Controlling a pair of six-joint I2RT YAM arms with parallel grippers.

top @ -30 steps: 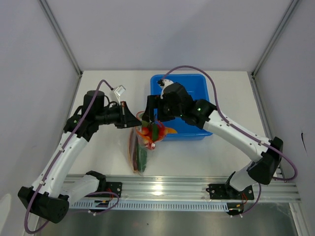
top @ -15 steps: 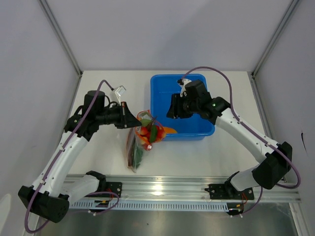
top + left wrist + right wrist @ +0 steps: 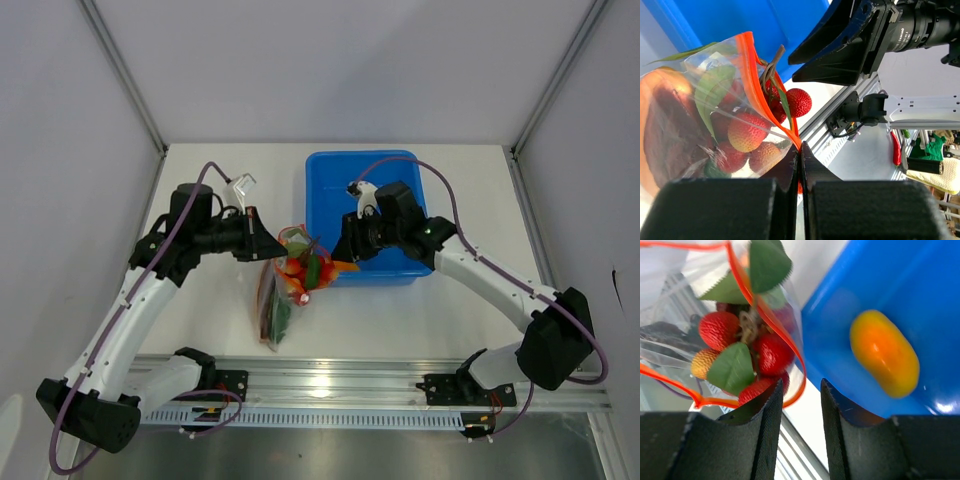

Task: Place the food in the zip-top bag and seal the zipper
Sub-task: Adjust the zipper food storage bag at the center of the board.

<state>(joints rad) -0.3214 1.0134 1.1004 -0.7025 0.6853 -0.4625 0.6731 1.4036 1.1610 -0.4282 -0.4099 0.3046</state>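
Left gripper [image 3: 800,150]: fingers pressed together, clamped on the corner of the zip-top bag [image 3: 715,130] where the zipper [image 3: 752,75] ends. Bag held up and to the left of the fingertips in the left wrist view, mouth agape, zipper unsealed.

Inside the bag, left of the pinch:
- small red fruits [image 3: 742,132], one partly yellowish
- green leaves [image 3: 710,92]
- a red-brown slice [image 3: 667,130], farthest from the fingertips

Past the zipper, just above the fingertips: one red fruit [image 3: 798,102] poking out of the mouth. In the top view, at the end of the bag away from the pinch: a dark green cucumber [image 3: 283,315].

Right gripper [image 3: 800,390]: fingers apart, nothing between them. Just beyond its left finger: the open bag mouth with fruits and leaves. Beyond its right finger: the blue bin [image 3: 920,285], with an orange-yellow piece [image 3: 885,360] against its blue surface. Inside or outside the bin wall: cannot tell.
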